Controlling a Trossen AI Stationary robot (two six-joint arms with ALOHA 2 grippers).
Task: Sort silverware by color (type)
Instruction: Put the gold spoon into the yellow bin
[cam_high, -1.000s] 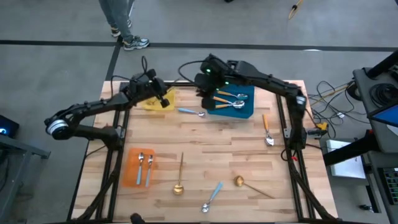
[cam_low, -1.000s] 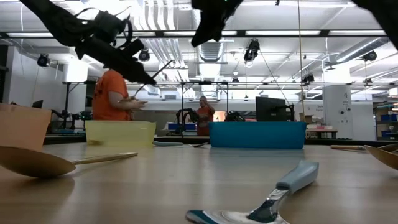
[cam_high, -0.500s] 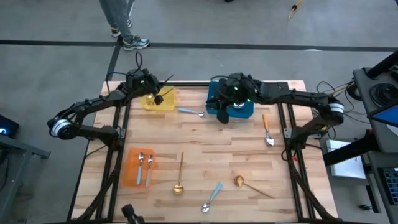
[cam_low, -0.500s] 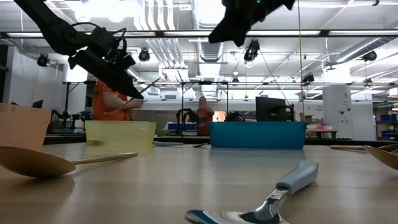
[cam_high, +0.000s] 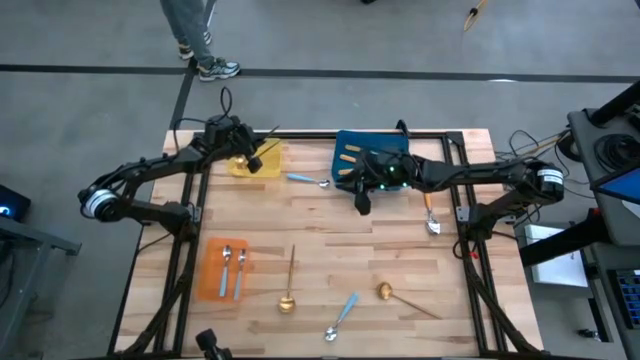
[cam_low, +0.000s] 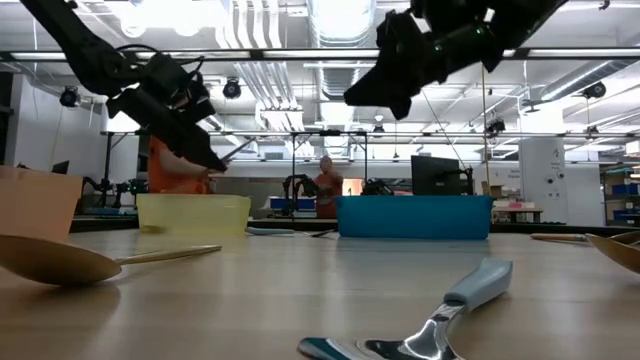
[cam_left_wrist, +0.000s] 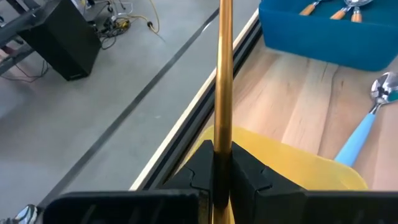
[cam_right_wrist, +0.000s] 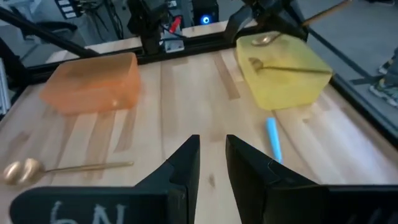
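Now, left tool (cam_high: 262, 157): clamped on gold spoon (cam_left_wrist: 224, 81), over yellow tray (cam_high: 243, 164) at 11 o'clock.
Right tool (cam_high: 361, 205): fingers slightly apart, empty, above worktop (cam_high: 330, 230) by blue tray (cam_high: 352, 146).

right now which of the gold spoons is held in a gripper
The gold spoon clamped in the left gripper above the yellow tray. The other gold spoons lie in that tray or loose on the table.

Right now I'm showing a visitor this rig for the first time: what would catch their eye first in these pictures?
First, the left pincer, shut on a thin all-gold spoon, above the translucent yellow plastic tray at the table's far left. Next, the right pincer, holding nothing, hangs over bare wood just in front of the blue plastic tray. Loose spoons lie scattered on the near boards.
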